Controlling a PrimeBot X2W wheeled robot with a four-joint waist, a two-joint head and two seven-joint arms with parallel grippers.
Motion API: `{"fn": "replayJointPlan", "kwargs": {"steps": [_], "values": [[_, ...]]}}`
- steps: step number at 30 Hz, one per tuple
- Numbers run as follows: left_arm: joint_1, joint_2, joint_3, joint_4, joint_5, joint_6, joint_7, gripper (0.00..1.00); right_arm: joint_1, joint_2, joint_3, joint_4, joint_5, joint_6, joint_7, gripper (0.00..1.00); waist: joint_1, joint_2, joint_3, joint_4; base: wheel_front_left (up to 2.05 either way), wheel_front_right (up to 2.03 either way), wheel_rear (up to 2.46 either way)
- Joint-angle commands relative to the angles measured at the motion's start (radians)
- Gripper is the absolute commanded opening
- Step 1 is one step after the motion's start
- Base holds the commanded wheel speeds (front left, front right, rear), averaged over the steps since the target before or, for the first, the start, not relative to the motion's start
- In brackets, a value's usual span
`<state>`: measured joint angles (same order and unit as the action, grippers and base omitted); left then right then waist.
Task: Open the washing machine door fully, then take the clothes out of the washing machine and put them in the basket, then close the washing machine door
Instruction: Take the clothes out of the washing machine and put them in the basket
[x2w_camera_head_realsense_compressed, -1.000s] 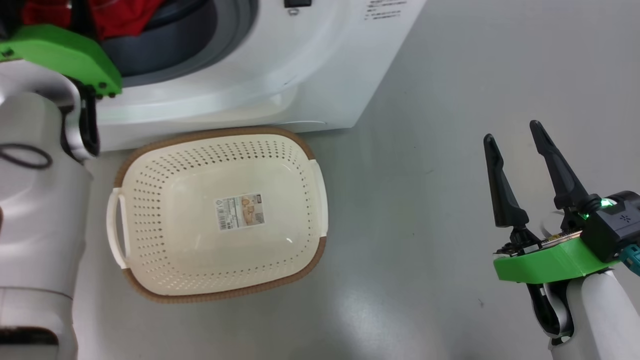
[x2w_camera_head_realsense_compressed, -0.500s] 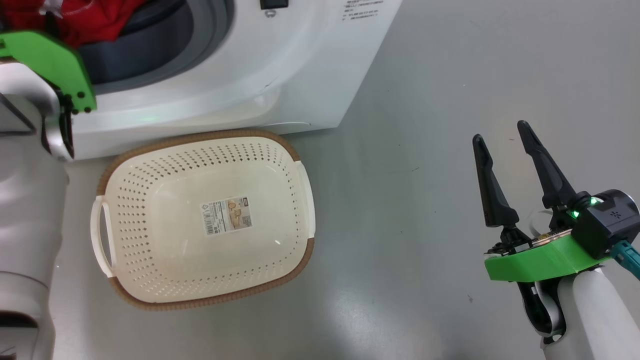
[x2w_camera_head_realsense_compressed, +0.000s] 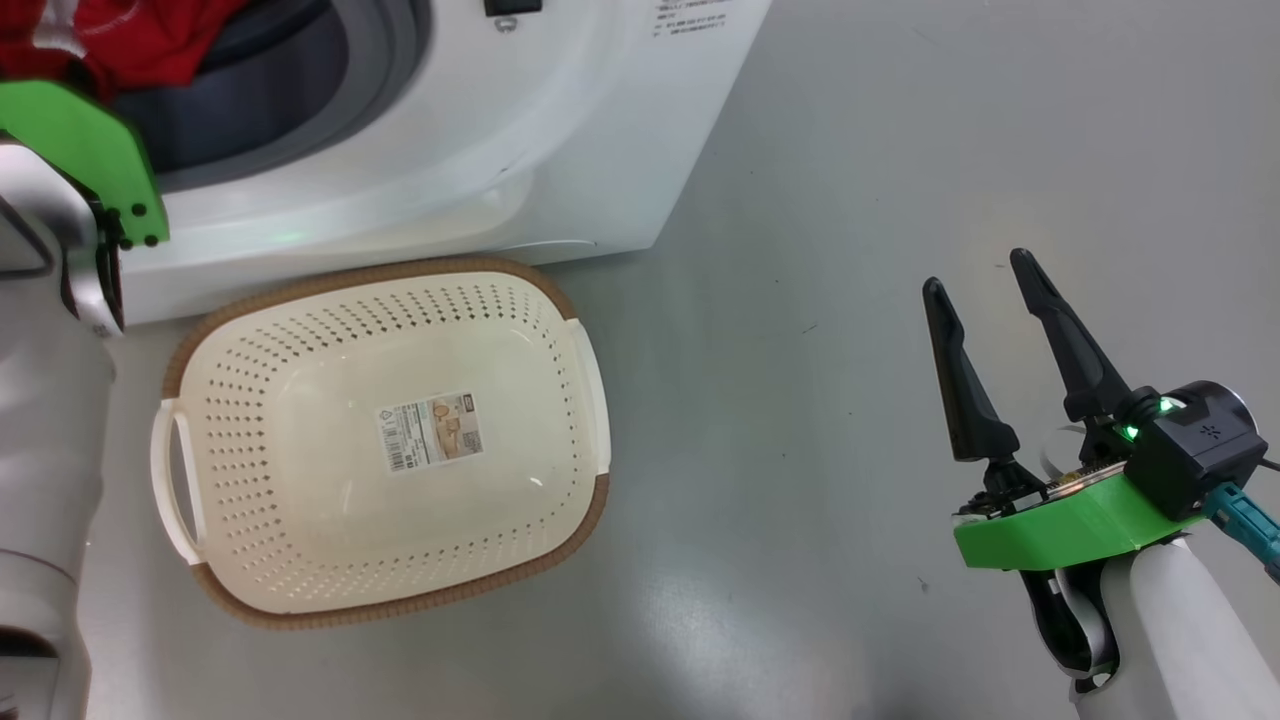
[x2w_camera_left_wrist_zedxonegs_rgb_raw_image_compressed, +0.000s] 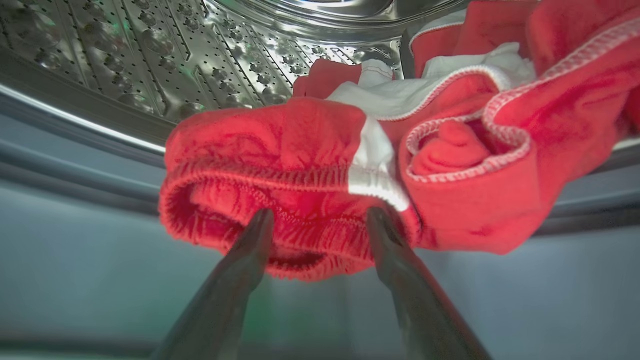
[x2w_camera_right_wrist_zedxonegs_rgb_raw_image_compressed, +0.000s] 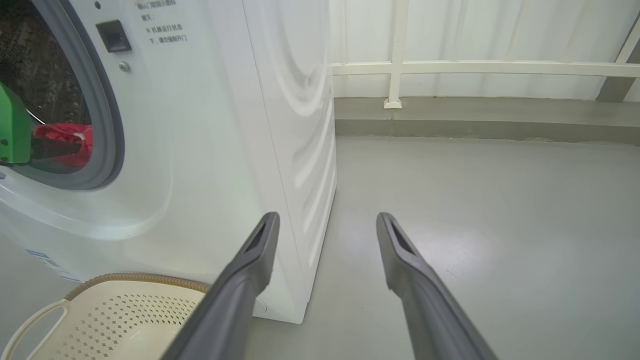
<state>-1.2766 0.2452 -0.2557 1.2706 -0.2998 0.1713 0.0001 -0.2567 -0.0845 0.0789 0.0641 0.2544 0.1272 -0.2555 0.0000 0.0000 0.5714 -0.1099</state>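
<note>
Grey glossy floor | white rail behind | left fingers spread at clothes | right fingers spread

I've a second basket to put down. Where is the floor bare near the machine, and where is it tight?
Bare: grey floor between the basket, the washing machine and the right gripper. Crowded: the machine's front, basket close to it, and the drum mouth, left gripper at the clothes.

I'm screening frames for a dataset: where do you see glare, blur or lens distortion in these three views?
Head view: sharp, with a soft glare patch on the floor. Left wrist view: the left gripper is blurred near the lens, the clothes crisp, the drum glinting. Right wrist view: the washing machine bows from the wide angle, the right gripper soft.
</note>
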Motion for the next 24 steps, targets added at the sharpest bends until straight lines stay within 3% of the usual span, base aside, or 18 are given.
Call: {"fn": "replayJointPlan", "kwargs": {"steps": [1, 6, 7, 8, 9, 24], "values": [[-0.025, 0.058, 0.007, -0.009, 0.002, 0.006, 0.007, 1.0, -0.01, -0.004, 0.024, -0.018, 0.011, 0.003, -0.006, 1.0, 0.0, 0.0, 0.004, -0.005, 0.0, 0.0, 0.0], [-0.03, 0.064, -0.007, -0.003, 0.007, 0.007, 0.009, 1.0, -0.013, -0.006, 0.027, -0.02, 0.015, 0.003, -0.006, 1.0, 0.0, 0.0, 0.013, -0.014, 0.0, 0.0, 0.0], [-0.032, 0.065, -0.01, -0.002, 0.007, 0.006, 0.008, 0.64, -0.013, -0.006, 0.027, -0.021, 0.016, 0.003, -0.006, 1.0, 0.0, 0.0, 0.014, -0.015, 0.0, 0.0, 0.0], [-0.033, 0.065, -0.013, -0.002, 0.009, 0.003, 0.004, 0.14, -0.013, -0.006, 0.027, -0.021, 0.017, 0.003, -0.006, 1.0, 0.0, 0.0, 0.016, -0.016, 0.0, 0.0, 0.0], [-0.034, 0.066, -0.016, -0.002, 0.009, 0.0, 0.0, 0.0, -0.013, -0.006, 0.028, -0.021, 0.017, 0.003, -0.006, 1.0, 0.0, 0.0, 0.017, -0.016, 0.0, 0.0, 0.0], [-0.039, 0.058, -0.018, -0.033, -0.014, -0.017, -0.196, 0.0, -0.014, -0.006, 0.032, -0.013, 0.016, 0.003, -0.006, 1.0, 0.0, 0.0, 0.018, 0.002, 0.0, 0.0, 0.0]]}}
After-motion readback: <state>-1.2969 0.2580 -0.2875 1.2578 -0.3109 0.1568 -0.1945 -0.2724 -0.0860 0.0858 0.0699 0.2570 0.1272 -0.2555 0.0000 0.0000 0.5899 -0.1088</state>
